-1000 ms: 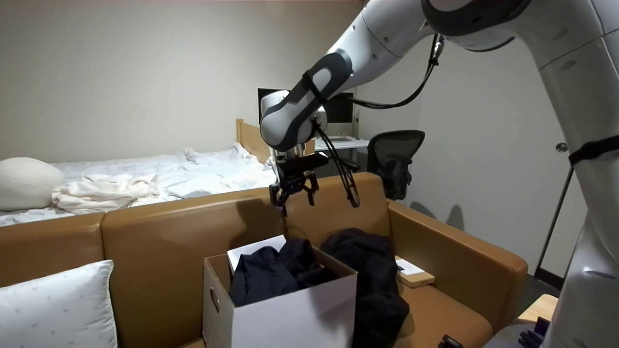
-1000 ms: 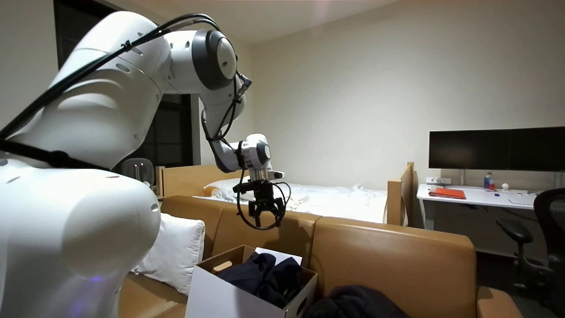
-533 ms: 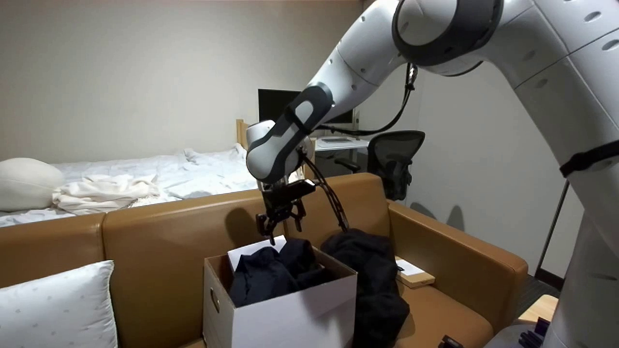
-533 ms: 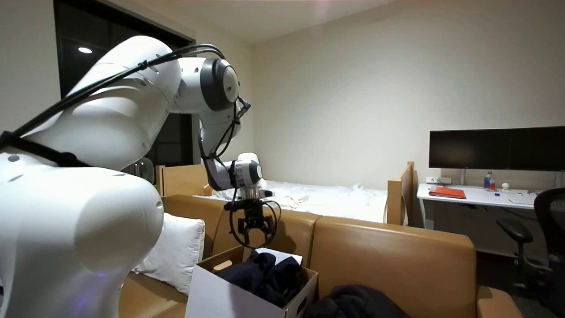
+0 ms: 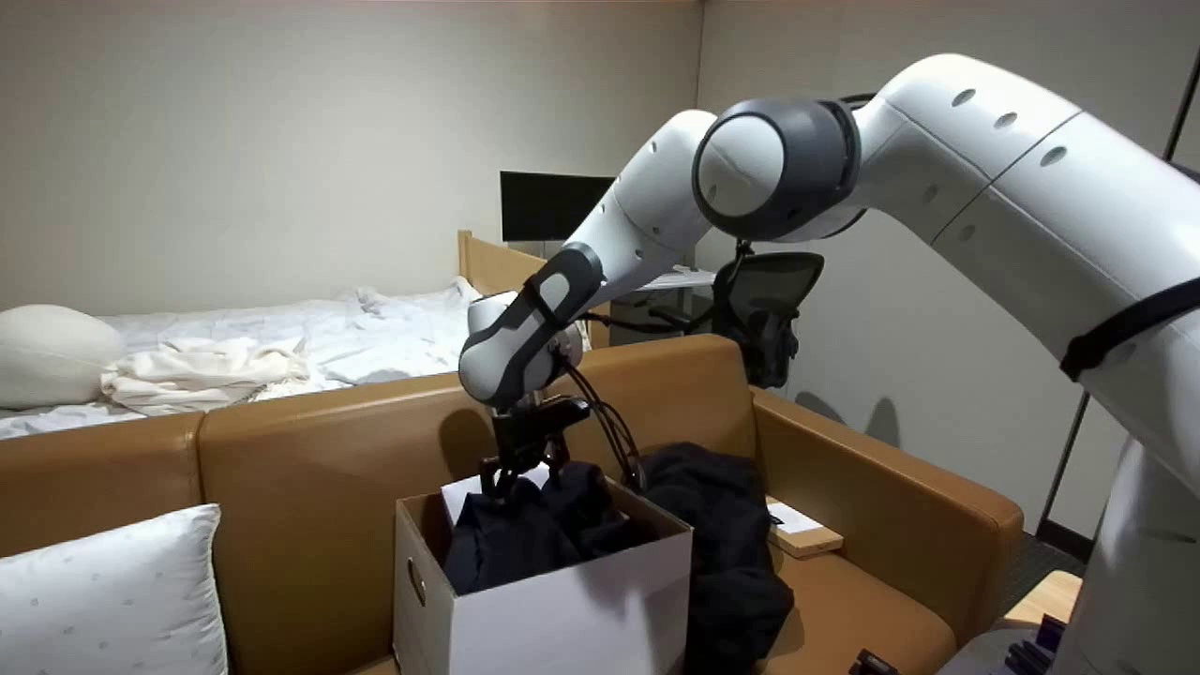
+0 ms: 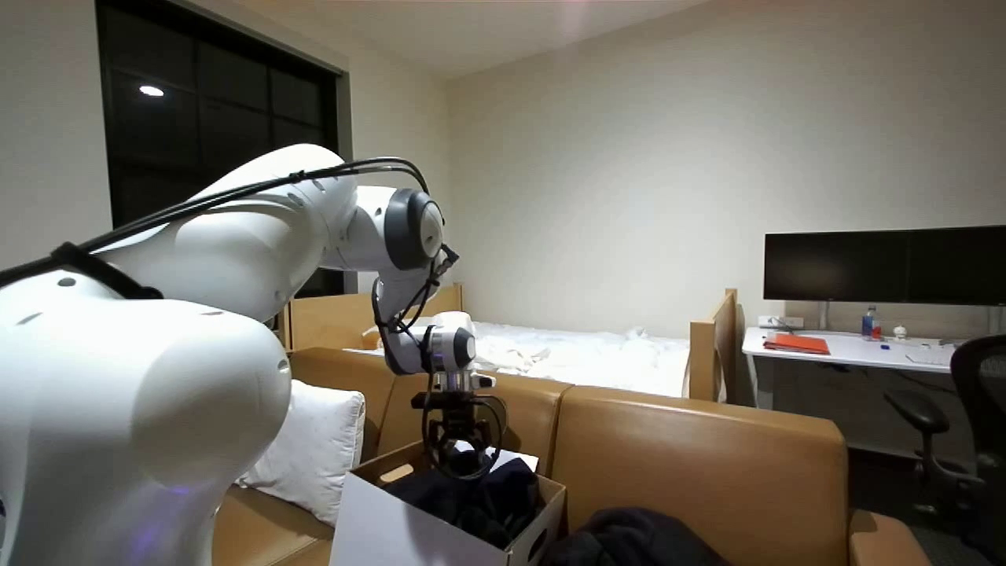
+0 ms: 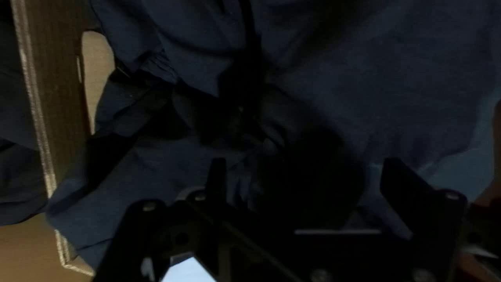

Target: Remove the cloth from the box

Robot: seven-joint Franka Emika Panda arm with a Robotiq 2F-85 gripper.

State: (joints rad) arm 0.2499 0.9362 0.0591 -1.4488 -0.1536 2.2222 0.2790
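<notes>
In an exterior view, the gripper (image 6: 460, 457) points down at dark cloth (image 6: 507, 494) in a white box (image 6: 393, 531), contact unclear; the box sits on a brown sofa (image 6: 692, 468) between a white pillow (image 6: 314, 440) and a dark fabric heap (image 6: 633, 541)

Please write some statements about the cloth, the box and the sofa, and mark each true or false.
1. The dark cloth lies inside the box. True.
2. The end effector points down at the dark cloth. True.
3. Its jaws are closed. False: they stand apart.
4. A white pillow is on the sofa. True.
5. The box is closed. False: its top is open.
6. The sofa is blue. False: it is brown.
</notes>
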